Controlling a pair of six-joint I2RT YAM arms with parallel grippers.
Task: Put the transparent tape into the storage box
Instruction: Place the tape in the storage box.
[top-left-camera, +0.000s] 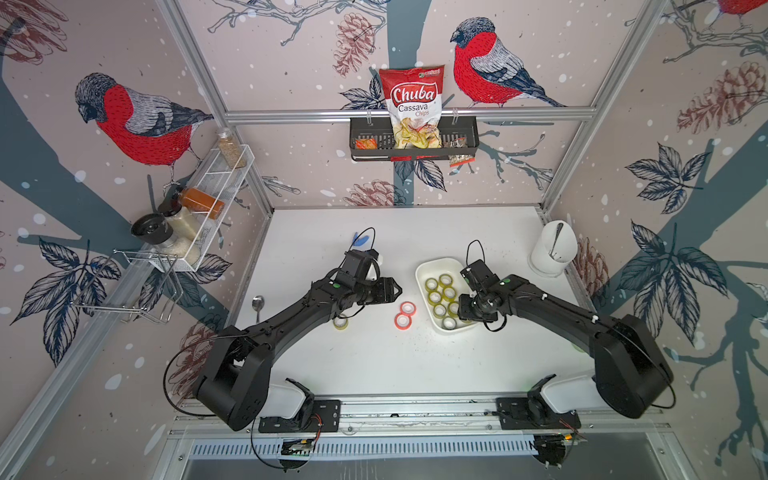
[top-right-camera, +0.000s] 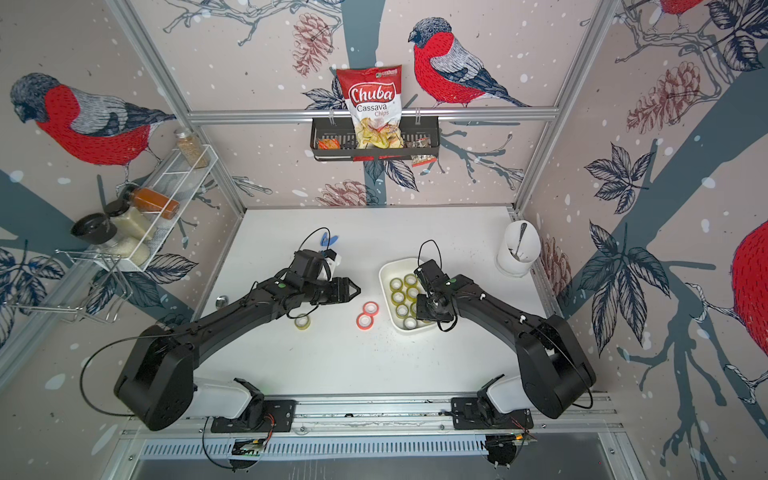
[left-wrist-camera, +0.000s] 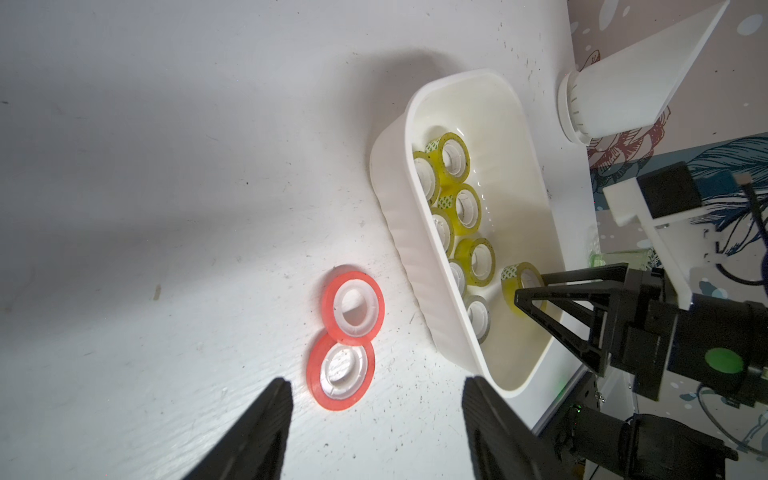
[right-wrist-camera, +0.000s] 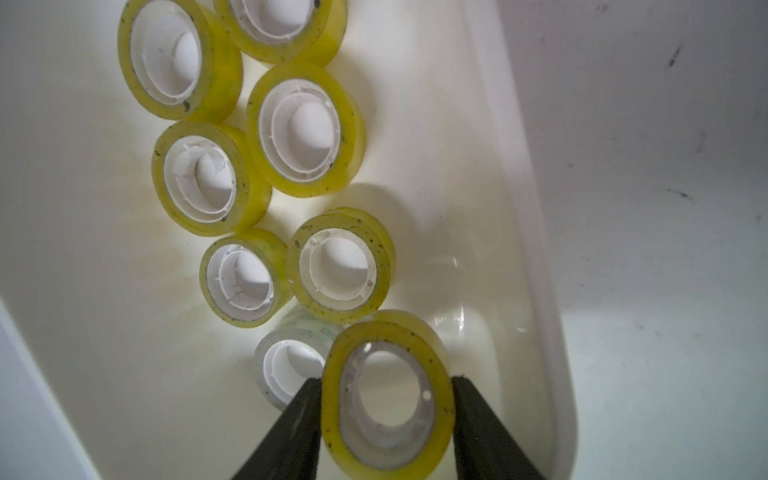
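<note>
White table (top-left-camera: 374, 365) w/ storage box (top-left-camera: 436, 266), 2 red rolls (top-left-camera: 405, 314), transparent tape (top-left-camera: 340, 322), spoon (top-left-camera: 258, 303), cup (top-left-camera: 552, 249)

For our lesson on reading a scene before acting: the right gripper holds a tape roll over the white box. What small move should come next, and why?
Probably open the right gripper and let go. Its jaws clamp the yellowish tape roll, which hangs within the rim of the storage box, beside the other rolls, so a release should drop it inside.

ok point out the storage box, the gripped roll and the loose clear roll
storage box (left-wrist-camera: 457, 79): left wrist view, short-end rim
gripped roll (right-wrist-camera: 386, 327): right wrist view, yellow band
loose clear roll (top-left-camera: 341, 328): a top view, outer wall
</note>
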